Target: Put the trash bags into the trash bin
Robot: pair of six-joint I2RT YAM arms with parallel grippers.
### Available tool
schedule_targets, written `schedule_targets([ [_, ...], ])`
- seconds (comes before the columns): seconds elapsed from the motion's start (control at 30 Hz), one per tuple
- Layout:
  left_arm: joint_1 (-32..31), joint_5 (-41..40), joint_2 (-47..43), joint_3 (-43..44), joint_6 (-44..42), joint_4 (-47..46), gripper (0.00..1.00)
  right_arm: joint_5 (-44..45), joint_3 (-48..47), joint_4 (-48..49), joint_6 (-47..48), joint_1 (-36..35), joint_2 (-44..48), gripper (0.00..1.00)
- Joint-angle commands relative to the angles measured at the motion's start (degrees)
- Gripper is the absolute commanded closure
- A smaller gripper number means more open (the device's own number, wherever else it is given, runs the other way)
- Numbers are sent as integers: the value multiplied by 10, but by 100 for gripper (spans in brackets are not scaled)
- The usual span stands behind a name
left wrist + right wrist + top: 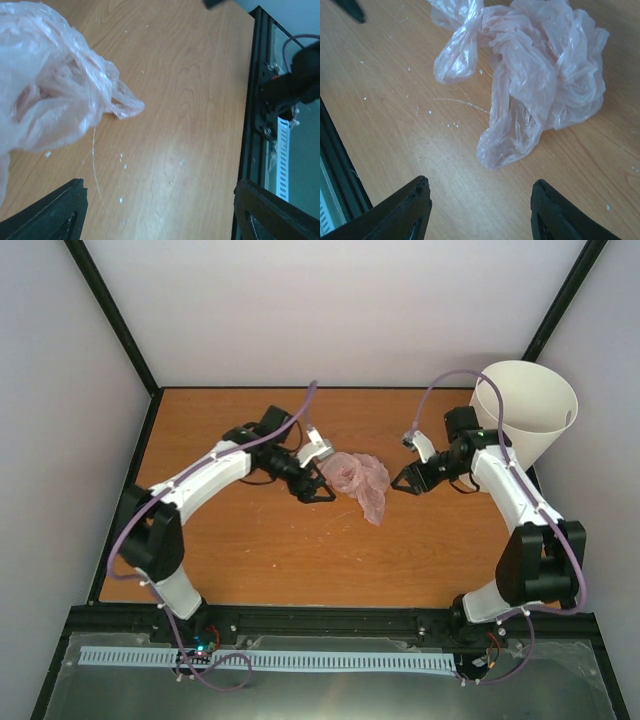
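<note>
The pale pink trash bag (362, 483) lies crumpled on the wooden table between my two grippers. It fills the upper left of the left wrist view (50, 85) and the upper right of the right wrist view (535, 85). My left gripper (318, 487) is open and empty just left of the bag. My right gripper (408, 483) is open and empty just right of it, a little apart. The white trash bin (525, 415) stands at the table's far right corner, behind the right arm.
The wooden table (280, 550) is bounded by a black frame (252, 120) and pale walls. The right arm's forearm sits close to the bin. Small white specks and a thin scratch mark the wood (455, 102).
</note>
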State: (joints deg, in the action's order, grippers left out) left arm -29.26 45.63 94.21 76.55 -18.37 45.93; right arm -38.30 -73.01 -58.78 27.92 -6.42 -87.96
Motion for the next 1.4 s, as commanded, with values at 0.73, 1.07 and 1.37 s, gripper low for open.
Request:
schedule_targets([
  [0.73,-89,-169,177,209,132,-110,99,47,108,59,5,18,59,40],
  [1.07,-33,-31,73,143,36,10,99,71,73,120,-35,-8,-35,35],
  [1.37,-24,-43,6,51,42,0,100,45,12,112,-44,-66,-101,27],
])
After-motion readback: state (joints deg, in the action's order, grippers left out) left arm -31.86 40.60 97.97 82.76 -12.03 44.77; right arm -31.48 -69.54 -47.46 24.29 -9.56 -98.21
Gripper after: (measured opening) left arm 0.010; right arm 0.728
